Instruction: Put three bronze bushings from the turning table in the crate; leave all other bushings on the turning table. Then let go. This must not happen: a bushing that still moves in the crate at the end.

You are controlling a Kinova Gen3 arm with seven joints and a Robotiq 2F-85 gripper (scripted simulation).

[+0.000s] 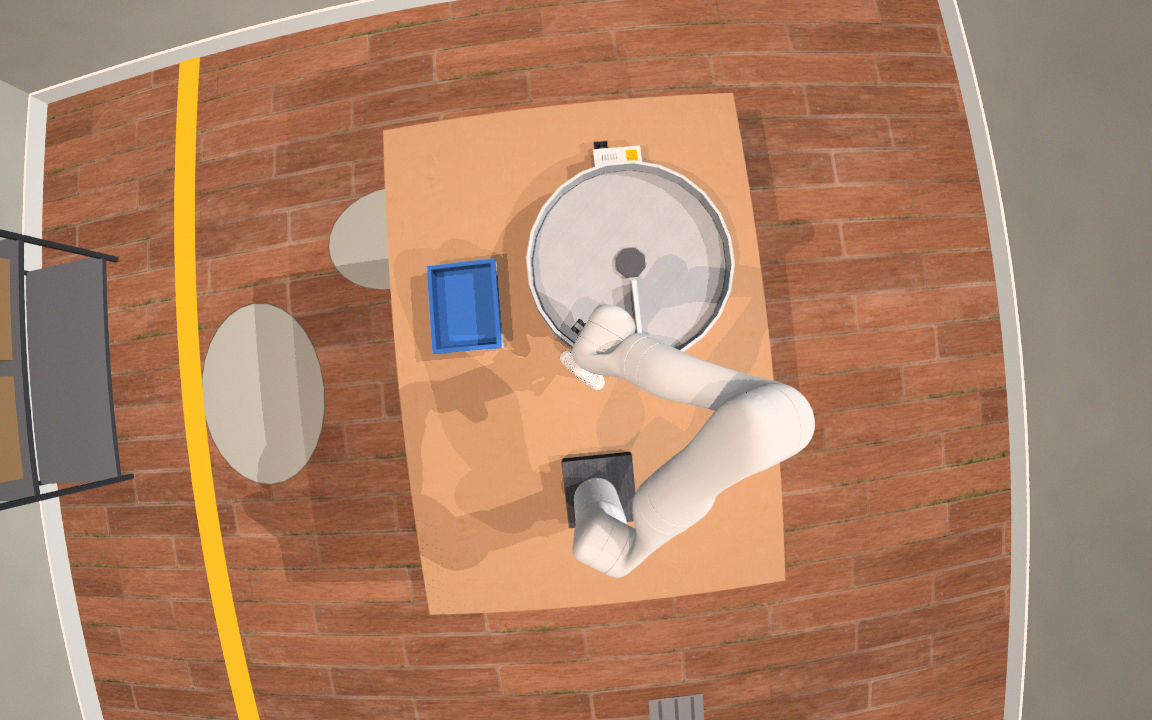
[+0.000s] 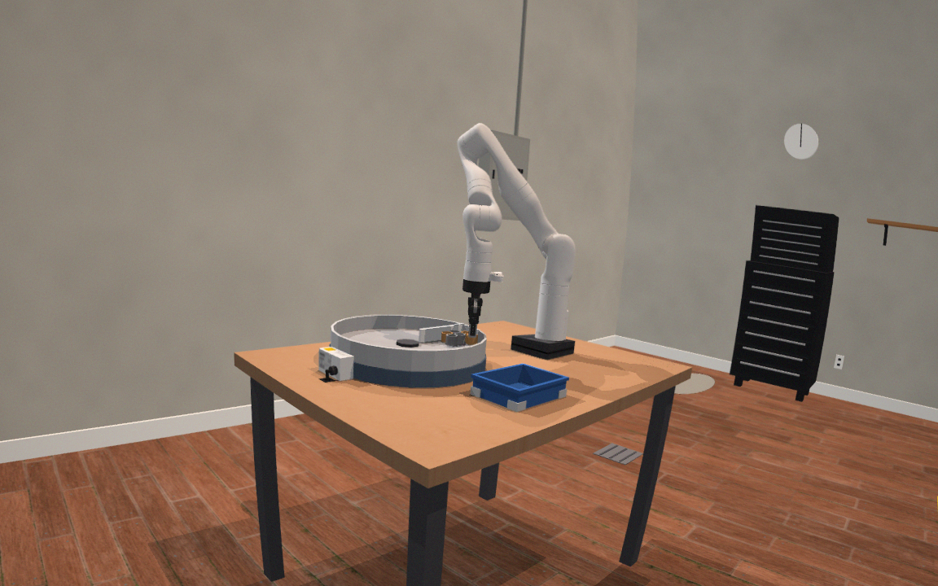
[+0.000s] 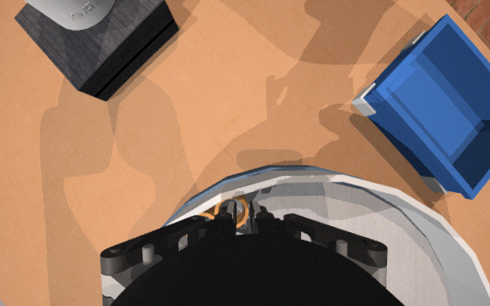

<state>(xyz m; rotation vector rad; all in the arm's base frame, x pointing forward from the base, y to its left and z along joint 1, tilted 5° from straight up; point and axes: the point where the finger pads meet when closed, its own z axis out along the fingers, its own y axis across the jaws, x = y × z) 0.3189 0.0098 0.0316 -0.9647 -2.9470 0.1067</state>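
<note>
The turning table [image 1: 580, 214] [image 2: 392, 356] [image 3: 381, 229] is a round grey tray with a raised rim. Bronze bushings [image 2: 446, 337] and grey bushings [image 2: 455, 339] stand close together inside it near the rim; their number is partly hidden. My gripper [image 2: 473, 334] [image 3: 242, 211] points down among them, with a narrow gap between the fingers. In the wrist view one bronze ring [image 3: 216, 208] lies at the fingertips, one finger over its hole and the other just outside its wall. Another bronze ring [image 3: 205, 215] shows beside it. The blue crate [image 1: 430, 308] [image 2: 499, 391] [image 3: 415, 153] shows no bushing inside.
A white divider bar [image 1: 636, 304] [image 2: 436, 333] runs from the dark hub [image 1: 629, 262] [image 2: 406, 342] towards the rim. A control box [image 1: 616, 155] [image 2: 335, 362] stands at the turning table's outer side. The dark robot base [image 1: 598, 461] [image 2: 541, 345] [image 3: 122, 59] stands on the table.
</note>
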